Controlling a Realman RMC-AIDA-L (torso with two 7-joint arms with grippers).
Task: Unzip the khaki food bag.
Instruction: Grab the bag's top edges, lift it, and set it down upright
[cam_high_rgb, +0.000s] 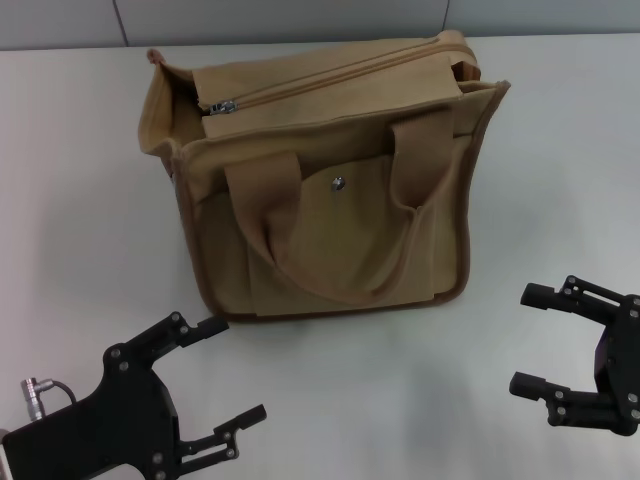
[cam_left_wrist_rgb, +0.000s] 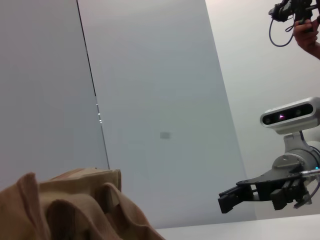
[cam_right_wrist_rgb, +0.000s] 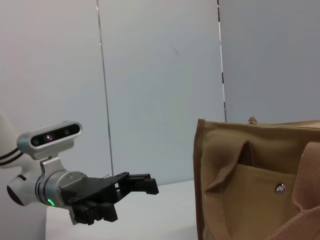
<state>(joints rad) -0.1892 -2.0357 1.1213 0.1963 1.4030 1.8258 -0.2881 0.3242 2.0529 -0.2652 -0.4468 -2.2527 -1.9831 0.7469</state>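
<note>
The khaki food bag (cam_high_rgb: 330, 180) stands on the white table (cam_high_rgb: 80, 200) in the middle of the head view. A handle hangs down over the front pocket with the silver snap (cam_high_rgb: 338, 183). The top zipper runs along the bag's top, with its metal pull (cam_high_rgb: 222, 107) at the left end. My left gripper (cam_high_rgb: 225, 375) is open, near the table's front left, in front of the bag. My right gripper (cam_high_rgb: 530, 340) is open at the front right, apart from the bag. The bag also shows in the left wrist view (cam_left_wrist_rgb: 75, 210) and the right wrist view (cam_right_wrist_rgb: 255, 180).
A grey panelled wall (cam_high_rgb: 300, 20) runs behind the table. The right wrist view shows my left gripper (cam_right_wrist_rgb: 142, 184) farther off. The left wrist view shows my right gripper (cam_left_wrist_rgb: 235, 200) farther off and a person's hand (cam_left_wrist_rgb: 307, 30) holding a device at the upper edge.
</note>
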